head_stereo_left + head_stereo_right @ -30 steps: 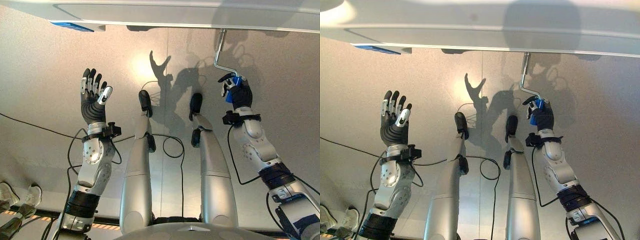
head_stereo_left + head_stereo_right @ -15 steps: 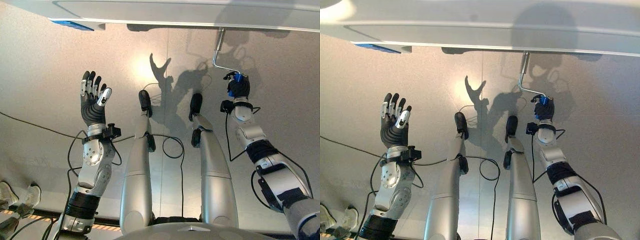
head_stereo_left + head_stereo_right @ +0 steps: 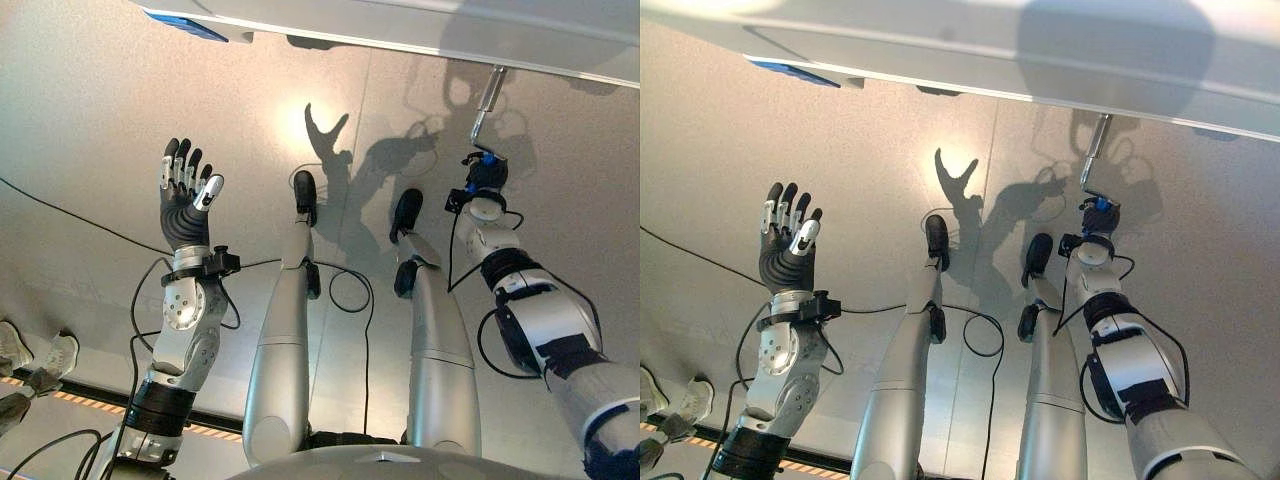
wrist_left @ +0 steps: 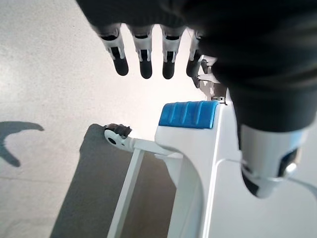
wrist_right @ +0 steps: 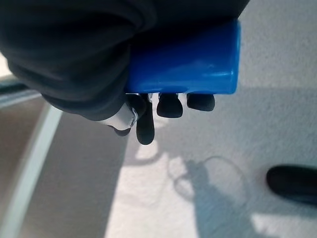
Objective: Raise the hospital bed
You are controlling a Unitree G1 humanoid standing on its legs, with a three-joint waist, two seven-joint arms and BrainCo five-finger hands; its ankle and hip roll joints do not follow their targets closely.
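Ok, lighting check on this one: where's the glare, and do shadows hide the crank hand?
Left eye view: a bright hot spot on the floor between the arms, with hard arm shadows beside it. The right hand on the crank sits in shade but stays readable. Right wrist view: the blue handle is evenly lit, fingers curled round it. Left wrist view: the floor is washed out past the open left hand.

No readable text, labels or numbers anywhere. Blue patch [image 3: 190, 27] on white hospital bed frame [image 3: 420, 25] looks blank, too small to tell.

Crank handle [image 5: 183, 59] glossy blue plastic; crank rod [image 3: 486, 100] bare metal; floor [image 3: 90, 110] matt, speckled
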